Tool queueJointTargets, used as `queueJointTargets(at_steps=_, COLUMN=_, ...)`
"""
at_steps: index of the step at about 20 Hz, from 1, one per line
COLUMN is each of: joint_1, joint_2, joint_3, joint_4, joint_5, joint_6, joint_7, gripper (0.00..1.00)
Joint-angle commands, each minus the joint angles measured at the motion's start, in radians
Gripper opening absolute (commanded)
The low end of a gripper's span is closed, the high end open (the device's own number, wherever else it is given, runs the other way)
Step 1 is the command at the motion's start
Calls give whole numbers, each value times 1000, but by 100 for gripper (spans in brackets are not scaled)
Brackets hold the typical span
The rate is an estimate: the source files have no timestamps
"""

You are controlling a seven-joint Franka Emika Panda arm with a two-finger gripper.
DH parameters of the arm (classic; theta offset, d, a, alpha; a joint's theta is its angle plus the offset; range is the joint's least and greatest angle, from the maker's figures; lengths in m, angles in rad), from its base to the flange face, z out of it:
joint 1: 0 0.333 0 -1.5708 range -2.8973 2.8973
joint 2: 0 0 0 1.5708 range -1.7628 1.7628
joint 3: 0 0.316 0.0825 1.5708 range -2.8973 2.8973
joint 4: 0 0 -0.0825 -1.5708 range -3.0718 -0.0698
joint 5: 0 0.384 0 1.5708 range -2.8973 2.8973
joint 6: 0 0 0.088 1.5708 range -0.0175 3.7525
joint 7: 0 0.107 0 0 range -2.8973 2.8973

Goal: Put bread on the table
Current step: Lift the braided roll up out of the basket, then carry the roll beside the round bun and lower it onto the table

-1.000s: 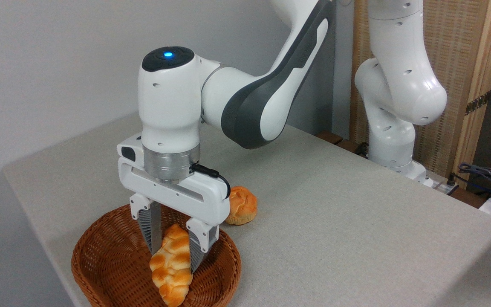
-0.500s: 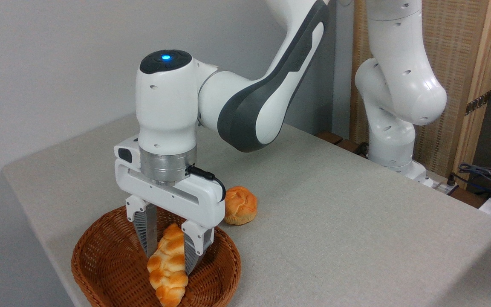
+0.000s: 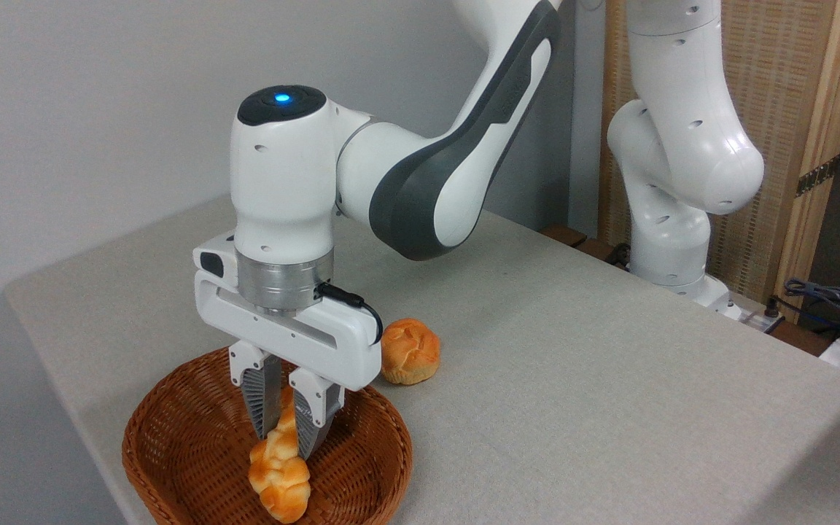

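Bread point(image 3: 279, 472) in wicker basket point(image 3: 187, 445), long axis near-upright, upper end pinched between jaws, lower end toward camera

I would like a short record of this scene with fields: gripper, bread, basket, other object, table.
gripper: white two-finger gripper, fingers closed on the loaf, pointing down
bread: golden-orange braided loaf, pinched at its upper part, lower end resting in the basket
basket: brown woven wicker basket, at the table's near left corner
other object: round orange knotted bun, on the table beside the basket
table: grey-beige fabric-like surface
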Motion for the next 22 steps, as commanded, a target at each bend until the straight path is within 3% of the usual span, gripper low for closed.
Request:
queueJointTargets(at_steps=1, joint_1=-7, joint_2=1, joint_3=0, joint_4=9, joint_5=-19, joint_6=25, joint_7=-8, gripper=43)
queueJointTargets(at_steps=11, joint_1=-7, joint_2=-94, joint_3=-28, joint_4=26, joint_5=-42, joint_6=-14, joint_7=-14, gripper=45)
queueJointTargets(at_steps=15, joint_1=-7, joint_2=-172, joint_3=-29, joint_4=24, joint_5=-37, joint_6=-139, joint_7=-1, gripper=49)
queueJointTargets(at_steps=22, joint_1=-7, joint_2=-258, joint_3=-78, joint_4=19, joint_5=-27, joint_6=-458, joint_7=70, gripper=50)
